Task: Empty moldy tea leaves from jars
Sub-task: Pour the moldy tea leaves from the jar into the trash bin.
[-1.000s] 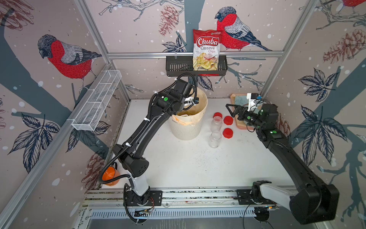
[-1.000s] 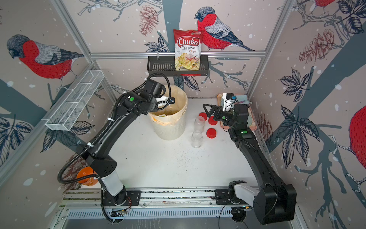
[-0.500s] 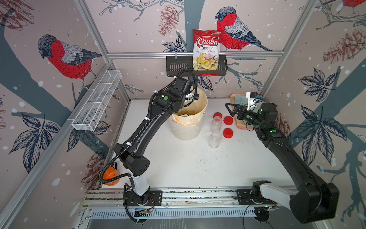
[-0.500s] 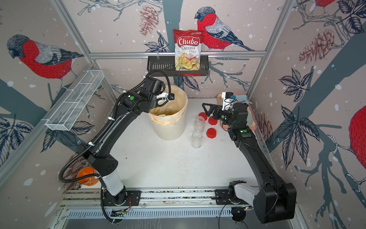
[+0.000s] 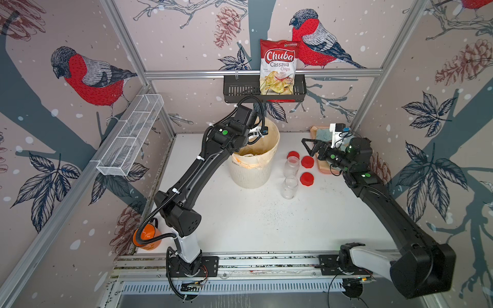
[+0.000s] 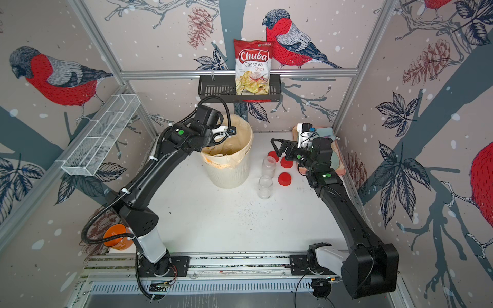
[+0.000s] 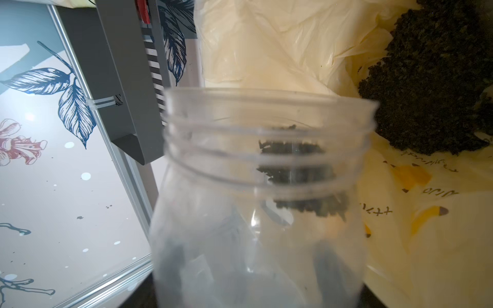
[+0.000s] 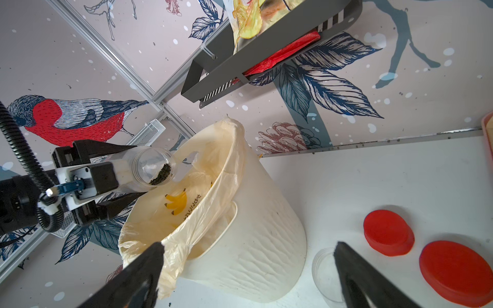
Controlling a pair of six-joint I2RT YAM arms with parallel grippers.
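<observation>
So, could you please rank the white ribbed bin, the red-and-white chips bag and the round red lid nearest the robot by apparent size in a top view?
Largest: white ribbed bin.
Next: red-and-white chips bag, though it hangs higher, nearer the camera.
Smallest: round red lid.

Chip bag point(image 5: 278, 66): "Chuba Cassava Chips"; liner point(image 7: 426, 186) print illeg.

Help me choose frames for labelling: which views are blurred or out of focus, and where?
Left wrist view: the held jar is smeared, mostly its lower body; the tea leaves heaped in the bag liner behind look sharper. Right wrist view: the right pincer shows dark, soft fingers, the rest crisp. Both top views: sharp, evenly lit.
</observation>
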